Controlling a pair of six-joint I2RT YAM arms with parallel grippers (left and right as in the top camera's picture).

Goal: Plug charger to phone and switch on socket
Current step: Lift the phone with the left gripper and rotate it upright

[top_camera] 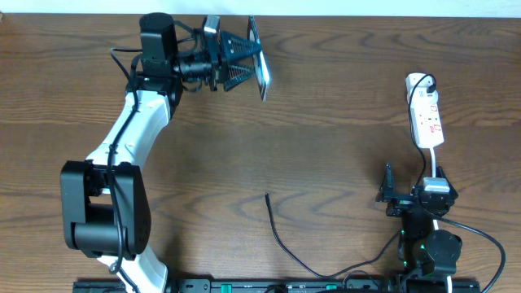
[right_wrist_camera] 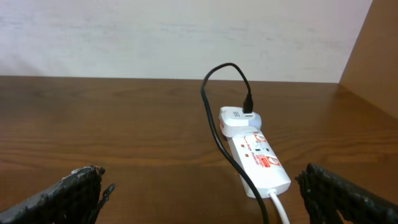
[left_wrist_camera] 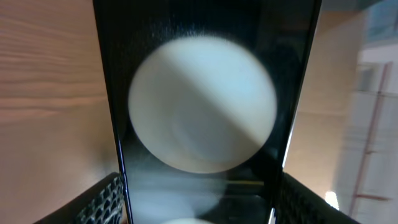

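Overhead: phone (top_camera: 264, 81) on edge, clamped in left gripper (top_camera: 252, 59)

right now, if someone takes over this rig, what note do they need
Left gripper: closed on the glossy black rectangular phone, far side of the brown wooden table.
Right gripper: open, empty, facing the white power strip with red markings.
Thin black charger cable: plugged into the strip's white adapter, free tip loose mid-table.
Done: phone grasped. Left: tip into phone, switch strip on.

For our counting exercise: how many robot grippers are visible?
2. The left gripper holds the phone at the far side; the right gripper, open, sits nearer, just short of the socket.
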